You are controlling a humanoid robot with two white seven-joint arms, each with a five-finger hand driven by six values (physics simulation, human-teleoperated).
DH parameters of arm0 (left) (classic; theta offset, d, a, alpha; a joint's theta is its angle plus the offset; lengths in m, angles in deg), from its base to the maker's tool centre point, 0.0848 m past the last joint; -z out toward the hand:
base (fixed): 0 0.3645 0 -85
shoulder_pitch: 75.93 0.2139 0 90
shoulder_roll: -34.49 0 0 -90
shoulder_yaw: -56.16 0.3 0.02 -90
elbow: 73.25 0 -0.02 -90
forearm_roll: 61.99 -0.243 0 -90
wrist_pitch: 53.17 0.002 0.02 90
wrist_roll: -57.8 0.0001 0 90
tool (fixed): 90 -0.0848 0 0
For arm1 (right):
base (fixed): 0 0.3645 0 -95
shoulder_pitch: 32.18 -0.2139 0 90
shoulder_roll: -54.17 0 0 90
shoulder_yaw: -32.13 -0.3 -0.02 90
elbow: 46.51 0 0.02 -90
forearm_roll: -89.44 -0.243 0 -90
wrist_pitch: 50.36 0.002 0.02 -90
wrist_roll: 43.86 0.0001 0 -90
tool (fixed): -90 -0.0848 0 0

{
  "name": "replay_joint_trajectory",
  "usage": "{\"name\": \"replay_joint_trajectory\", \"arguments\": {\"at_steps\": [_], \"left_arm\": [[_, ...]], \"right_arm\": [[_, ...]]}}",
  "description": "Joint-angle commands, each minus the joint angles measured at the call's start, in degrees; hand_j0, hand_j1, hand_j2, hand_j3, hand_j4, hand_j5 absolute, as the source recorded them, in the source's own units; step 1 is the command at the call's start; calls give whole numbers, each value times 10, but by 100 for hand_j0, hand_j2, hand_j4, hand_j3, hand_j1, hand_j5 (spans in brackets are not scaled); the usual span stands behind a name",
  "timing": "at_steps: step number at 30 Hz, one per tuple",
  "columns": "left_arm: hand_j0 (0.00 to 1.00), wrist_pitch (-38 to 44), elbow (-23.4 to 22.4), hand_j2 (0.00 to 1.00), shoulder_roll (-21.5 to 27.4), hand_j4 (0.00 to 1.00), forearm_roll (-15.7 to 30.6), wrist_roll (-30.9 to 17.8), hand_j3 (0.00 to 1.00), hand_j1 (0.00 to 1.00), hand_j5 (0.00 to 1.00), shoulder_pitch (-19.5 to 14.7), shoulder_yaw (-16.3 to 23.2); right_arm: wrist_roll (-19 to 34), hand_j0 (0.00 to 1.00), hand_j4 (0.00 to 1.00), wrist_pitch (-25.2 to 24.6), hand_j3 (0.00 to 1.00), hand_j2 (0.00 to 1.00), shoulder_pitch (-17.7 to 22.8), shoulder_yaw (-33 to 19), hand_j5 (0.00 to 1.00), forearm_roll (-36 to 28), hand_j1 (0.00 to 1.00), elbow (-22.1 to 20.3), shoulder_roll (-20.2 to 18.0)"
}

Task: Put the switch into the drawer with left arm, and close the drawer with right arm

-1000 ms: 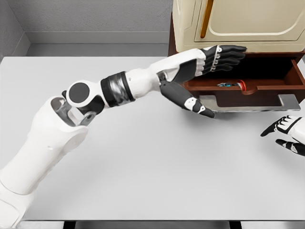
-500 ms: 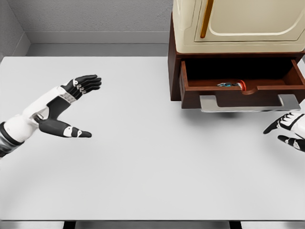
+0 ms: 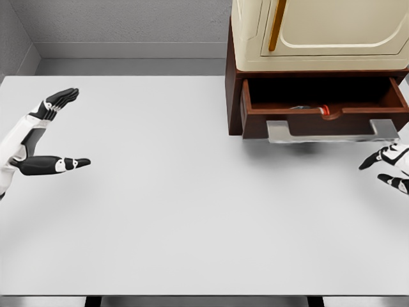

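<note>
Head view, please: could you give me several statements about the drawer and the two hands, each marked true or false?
1. The drawer is fully closed. False: it stands open.
2. The left hand is open and holds nothing. True.
3. The switch lies on the table. False: it lies inside the drawer.
4. The right hand grips the drawer handle. False: it is apart from it, lower right.
5. A cream cabinet sits above the drawer. True.

You see the drawer [image 3: 323, 109], dark brown wood with a flat grey handle [image 3: 332, 130], standing open under the cream cabinet. The switch [image 3: 314, 109] lies inside at the front wall, mostly hidden, red part showing.
</note>
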Motion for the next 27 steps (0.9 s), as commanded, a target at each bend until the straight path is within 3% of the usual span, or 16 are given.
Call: {"name": "replay_joint_trajectory", "arguments": {"at_steps": [1,11,16,27], "left_arm": [[100,0,-6,100,-2,100,1,0,100,100,100,0,-2],[100,0,-6,100,-6,100,1,0,100,100,100,1,-2],[100,0,-6,100,-6,100,1,0,100,100,100,0,-2],[100,0,-11,100,-7,100,1,0,100,100,100,-4,-1]], "right_arm": [[-7,58,58,2,58,58,1,-2,58,-23,58,-3,-1],[-4,58,58,2,58,58,-6,-1,58,-26,58,-18,-4],[-3,58,58,2,58,58,-8,-2,58,-24,58,-47,-9],[-3,58,58,2,58,58,-41,1,58,-23,58,-48,2]]}}
